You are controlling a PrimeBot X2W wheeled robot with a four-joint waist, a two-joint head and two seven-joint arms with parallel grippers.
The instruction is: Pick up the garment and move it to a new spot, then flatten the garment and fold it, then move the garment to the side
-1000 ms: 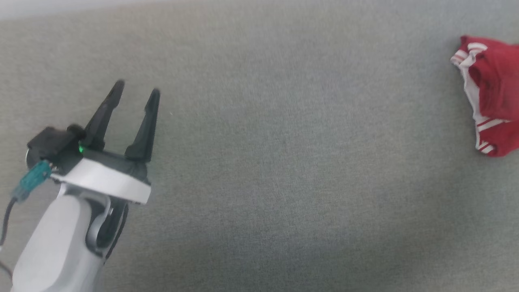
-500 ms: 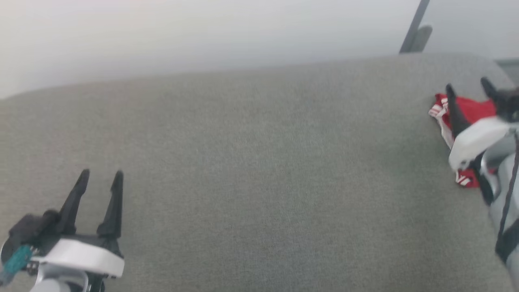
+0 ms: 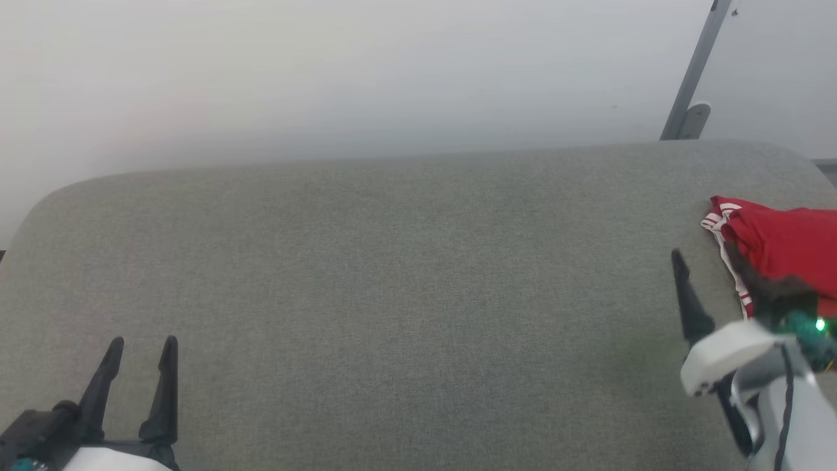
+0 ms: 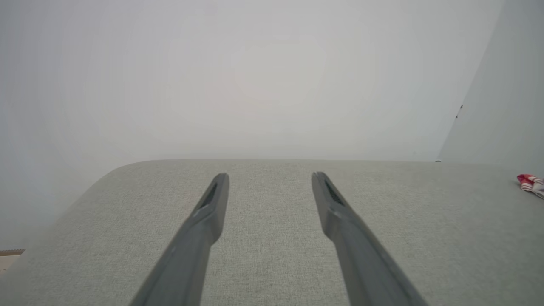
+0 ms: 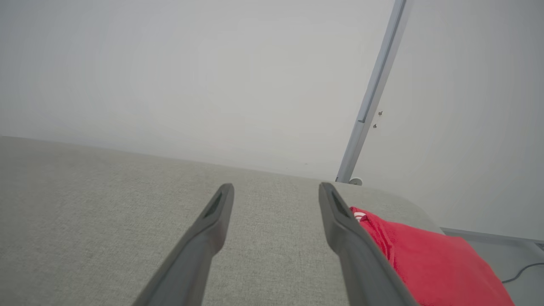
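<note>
Where it lies folded at the right end of the grey cushion [image 3: 392, 261], just beside the wide-open, empty right gripper [image 5: 274, 189] (left gripper [image 3: 144, 343] likewise), the garment [image 3: 785, 235] looks light, limp, unbreakable; best pinched at a raised fold.

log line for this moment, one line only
left gripper: open, empty | right gripper: open, near garment | garment: folded, ungrasped, right end of grey surface

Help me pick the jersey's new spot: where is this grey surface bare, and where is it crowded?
The middle of the grey surface is bare, from the left end effector at the near left across to the right end effector. The far-right corner is crowded: the garment lies folded there, right end effector beside it.
</note>
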